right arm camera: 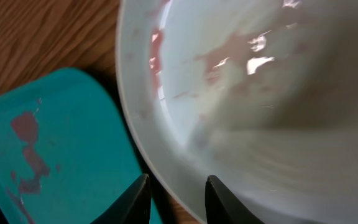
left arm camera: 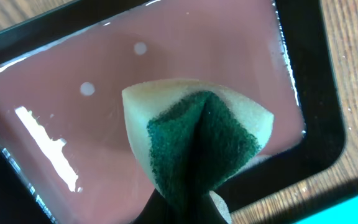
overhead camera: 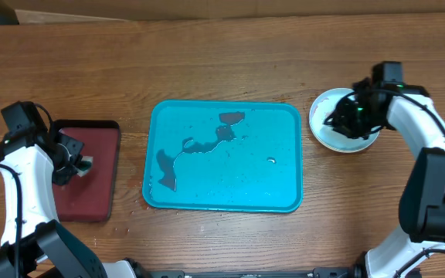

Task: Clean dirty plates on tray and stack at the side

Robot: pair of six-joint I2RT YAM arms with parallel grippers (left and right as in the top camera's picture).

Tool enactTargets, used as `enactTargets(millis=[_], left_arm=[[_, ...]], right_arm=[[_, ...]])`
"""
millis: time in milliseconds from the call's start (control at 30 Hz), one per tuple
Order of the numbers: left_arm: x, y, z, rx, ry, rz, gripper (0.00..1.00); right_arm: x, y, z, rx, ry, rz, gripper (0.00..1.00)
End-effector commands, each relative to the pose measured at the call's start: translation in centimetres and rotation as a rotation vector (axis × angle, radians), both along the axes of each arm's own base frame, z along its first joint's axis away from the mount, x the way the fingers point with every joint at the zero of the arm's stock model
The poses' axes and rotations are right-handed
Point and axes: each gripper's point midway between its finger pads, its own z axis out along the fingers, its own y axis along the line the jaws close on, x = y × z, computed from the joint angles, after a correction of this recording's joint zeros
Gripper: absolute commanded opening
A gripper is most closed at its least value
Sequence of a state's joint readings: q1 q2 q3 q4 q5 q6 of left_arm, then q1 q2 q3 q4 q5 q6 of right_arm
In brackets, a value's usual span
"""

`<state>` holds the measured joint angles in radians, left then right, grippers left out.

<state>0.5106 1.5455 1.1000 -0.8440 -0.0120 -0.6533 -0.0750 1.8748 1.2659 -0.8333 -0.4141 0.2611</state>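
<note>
Two hands | left hand [overhead camera: 82, 164] pinching sponge [left arm camera: 197, 140] | right hand [right arm camera: 176, 199] spread over plate [right arm camera: 278, 99] | no writing visible

Overhead straight down; both wrist views close-up.

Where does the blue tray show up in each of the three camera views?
Overhead: the teal tray lies at the centre of the table, smeared, with no plates on it.
Left wrist: only its corner shows, bottom right.
Right wrist: one rounded corner, lower left, beside the white plate.
Shared landmark: the wooden table.
</note>
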Motion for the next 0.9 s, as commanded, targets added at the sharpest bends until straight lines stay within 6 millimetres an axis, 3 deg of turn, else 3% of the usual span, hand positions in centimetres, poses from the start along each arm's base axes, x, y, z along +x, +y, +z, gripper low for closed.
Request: enactTargets(millis=[0, 167, 233, 267, 433, 567, 733, 800, 867], left_arm=[[0.0, -0.2, -1.9, -0.016, 0.029, -0.03, 0.04], [0.4, -0.1, -4.8, -0.054, 0.077, -0.03, 0.05], [0.3, -0.1, -5.9, -0.065, 0.1, -0.041, 0.12], [0.4, -0.1, -6.3, -0.066, 0.108, -0.052, 0.2], [0.5, 0.8, -6.1, -0.041, 0.109, -0.044, 0.42], [1.1, 1.3, -4.5, -0.023, 0.102, -0.06, 0.87], [1.6, 1.8, -0.9, -0.016, 0.116, -0.053, 0.83], [1.5, 1.8, 0.0, -0.021, 0.125, -0.053, 0.71], [1.4, 1.7, 0.1, -0.023, 0.132, -0.054, 0.59]], right_arm=[[-0.2, 2.6, 1.1, 0.033, -0.025, 0.055, 0.29], [-1.0, 6.5, 1.7, 0.037, -0.037, 0.159, 0.29], [-1.4, 7.8, 2.0, 0.035, -0.045, 0.193, 0.29], [-1.6, 8.5, 2.2, 0.035, -0.053, 0.212, 0.27], [-2.2, 10.6, 4.5, 0.041, -0.114, 0.271, 0.27], [-2.7, 11.7, 7.7, 0.049, -0.199, 0.302, 0.29], [-3.4, 12.7, 12.8, 0.05, -0.356, 0.333, 0.35], [-3.7, 12.8, 14.1, 0.04, -0.4, 0.338, 0.37], [-4.1, 13.1, 15.0, 0.04, -0.423, 0.346, 0.47]])
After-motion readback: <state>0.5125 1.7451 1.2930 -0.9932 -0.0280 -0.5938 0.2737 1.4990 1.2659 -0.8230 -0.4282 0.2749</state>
